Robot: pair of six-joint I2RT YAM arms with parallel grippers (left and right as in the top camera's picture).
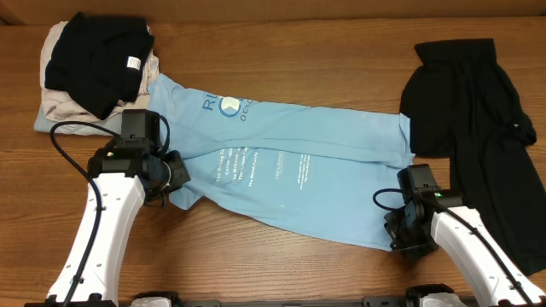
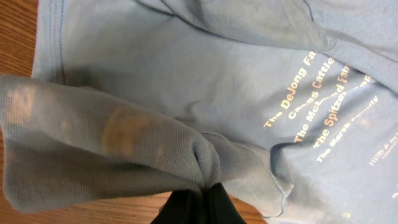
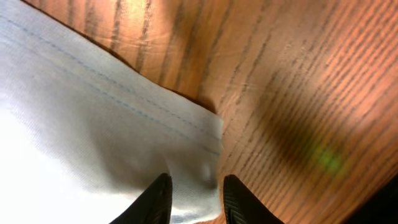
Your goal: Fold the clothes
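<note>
ribbed light blue t-shirt [image 1: 290,170] lies rumpled on the wood-grain tabletop [image 1: 281,264]; left tool [image 2: 193,202] pinches its bunched sleeve, right tool [image 3: 194,193] straddles its stitched hem corner.

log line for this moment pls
task: fold clothes | left gripper: shut on blue T-shirt edge | right gripper: fingers astride hem corner | shirt partly lifted off table

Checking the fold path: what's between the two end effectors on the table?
Only the light blue T-shirt spans from the left end effector to the right end effector, seen overhead; nothing else lies on it.
</note>
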